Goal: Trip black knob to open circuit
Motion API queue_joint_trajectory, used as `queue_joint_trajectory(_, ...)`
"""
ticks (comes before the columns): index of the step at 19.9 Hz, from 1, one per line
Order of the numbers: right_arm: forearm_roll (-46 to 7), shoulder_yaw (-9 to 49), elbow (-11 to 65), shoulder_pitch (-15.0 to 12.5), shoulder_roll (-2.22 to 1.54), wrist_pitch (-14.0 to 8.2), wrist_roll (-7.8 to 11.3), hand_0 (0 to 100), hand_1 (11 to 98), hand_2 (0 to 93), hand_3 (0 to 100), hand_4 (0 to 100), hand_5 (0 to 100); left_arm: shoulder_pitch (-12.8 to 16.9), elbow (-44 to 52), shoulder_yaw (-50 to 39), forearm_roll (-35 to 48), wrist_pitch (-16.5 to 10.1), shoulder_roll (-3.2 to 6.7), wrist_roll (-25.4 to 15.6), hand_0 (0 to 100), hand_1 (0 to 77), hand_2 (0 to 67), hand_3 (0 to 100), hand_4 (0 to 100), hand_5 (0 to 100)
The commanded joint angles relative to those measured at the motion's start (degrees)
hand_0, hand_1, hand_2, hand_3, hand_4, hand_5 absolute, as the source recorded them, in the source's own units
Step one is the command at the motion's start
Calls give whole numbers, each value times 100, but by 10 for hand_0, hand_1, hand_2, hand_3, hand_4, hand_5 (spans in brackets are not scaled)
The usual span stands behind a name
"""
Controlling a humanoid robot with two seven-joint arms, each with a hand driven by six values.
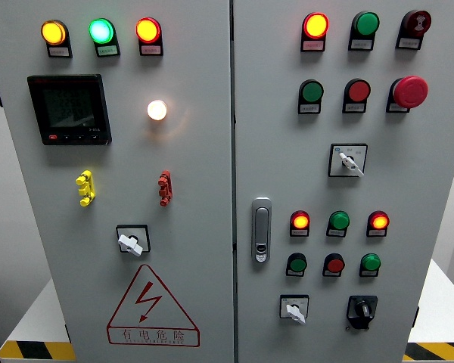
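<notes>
A grey control cabinet point(181, 181) carries the black knob point(361, 308) at lower right, seemingly upright; no fingers show.

- The black knob point(361, 310) sits low on the right door, open panel face around it; nothing in front
- White selector switch point(294, 310) just left; green button point(371, 263) just above; door handle point(262, 229) farther left

Neither of my arms shows in the head view. My left hand and my right hand are both out of the picture, so I can say nothing of their pose or of how they are held.
</notes>
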Motion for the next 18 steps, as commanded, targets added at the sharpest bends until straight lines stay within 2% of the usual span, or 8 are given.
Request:
queue_joint_trajectory(1,-1347,1193,315,52,25,160,139,858,357,0,34,0,46,8,0,0,0,0,1,0,0,0,195,262,98,86)
queue_joint_trajectory(2,-1657,1336,430,70,25,178,523,858,358,0,34,0,50,8,0,0,0,0,1,0,0,0,195,262,98,86)
queue_joint_trajectory(3,-1669,1389,640,96,33,161,762,858,359,0,36,0,64,8,0,0,0,0,1,0,0,0,195,262,98,86)
queue_joint_trajectory(4,-1687,1564,1007,105,42,152,877,853,365,0,38,0,74,8,0,0,0,0,1,0,0,0,195,262,98,86)
queue_joint_trajectory(6,-1704,1959,1955,27,51,152,931,838,382,0,57,0,97,-1,0,0,0,0,1,0,0,0,195,262,98,86)
queue_joint_trajectory(8,-1661,2058,2930,-201,51,135,1054,829,393,0,83,0,127,8,0,0,0,0,1,0,0,0,195,262,98,86)
queue_joint_trajectory(13,-1617,2084,5391,-764,33,135,1063,834,407,0,174,88,248,-1,0,0,0,0,1,0,0,0,194,262,98,86)
queue_joint_trajectory(18,-1468,1883,7361,-1230,25,108,1089,846,421,0,240,178,303,-1,0,0,0,0,-8,0,0,0,194,262,98,86)
